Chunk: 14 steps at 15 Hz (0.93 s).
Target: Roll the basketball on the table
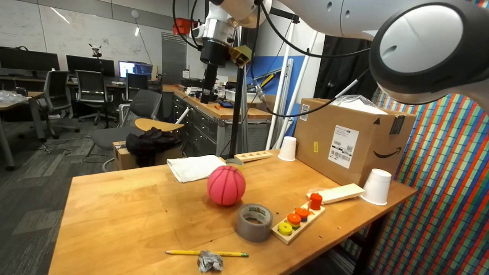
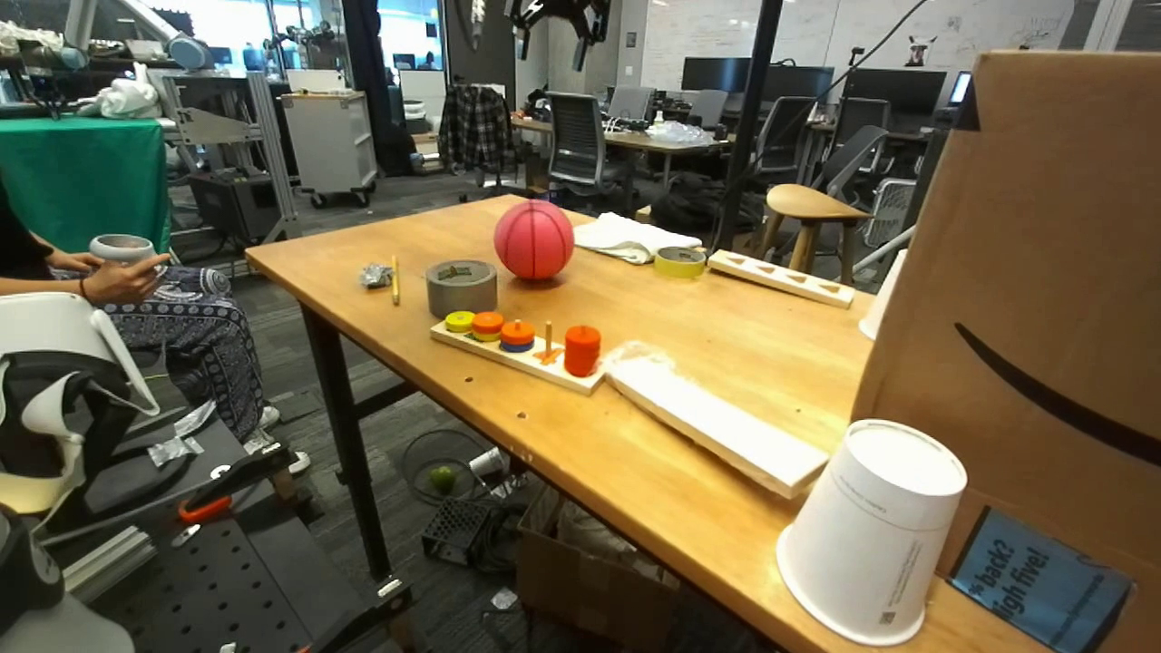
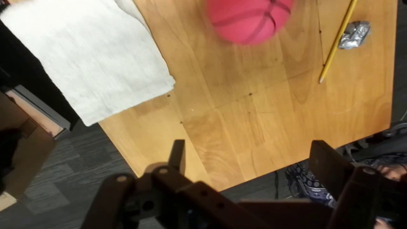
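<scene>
A pink basketball [image 1: 226, 185] with dark seams rests on the wooden table [image 1: 114, 214]. It also shows in an exterior view [image 2: 534, 239] and, cut off by the top edge, in the wrist view [image 3: 249, 19]. My gripper [image 1: 206, 100] hangs high above the table, well apart from the ball. Its two fingers also show at the top of an exterior view [image 2: 550, 60]. In the wrist view the gripper [image 3: 248, 144] is wide open, with nothing between its fingers. Below them lie bare tabletop and the table's edge.
Near the ball are a grey tape roll [image 1: 255, 225], a white cloth [image 1: 196, 168] and a yellow tape roll [image 2: 679, 262]. A peg toy [image 1: 300, 219], pencil [image 1: 187, 252], crumpled foil [image 1: 210, 261], white cups [image 1: 376, 187] and large cardboard box [image 1: 344, 137] also stand on the table.
</scene>
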Available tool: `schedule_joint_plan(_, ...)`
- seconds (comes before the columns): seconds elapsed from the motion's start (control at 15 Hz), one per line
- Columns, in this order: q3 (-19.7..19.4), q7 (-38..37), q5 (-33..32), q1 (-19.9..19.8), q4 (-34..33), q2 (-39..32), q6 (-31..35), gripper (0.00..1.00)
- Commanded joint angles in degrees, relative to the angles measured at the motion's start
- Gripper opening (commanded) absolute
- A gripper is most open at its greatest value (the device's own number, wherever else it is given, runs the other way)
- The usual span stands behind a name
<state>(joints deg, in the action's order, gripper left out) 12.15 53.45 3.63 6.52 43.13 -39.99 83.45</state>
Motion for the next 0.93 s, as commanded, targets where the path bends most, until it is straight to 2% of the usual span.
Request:
schedule_joint_plan(0.0, 2.1, 0.5, 2.3, 0.1, 10.4, 6.1, 3.2, 1.00)
schedule_joint_plan(0.2, 1.6, 0.8, -0.1, 0.6, 17.5, 9.1, 4.5, 1.00)
schedule_joint_plan(0.53, -0.7, -1.6, -2.3, -1.1, 30.5, 13.8, 7.8, 1.00)
schedule_joint_plan(0.87, -3.7, -5.1, -4.4, -1.9, 39.3, 15.8, 10.2, 1.00)
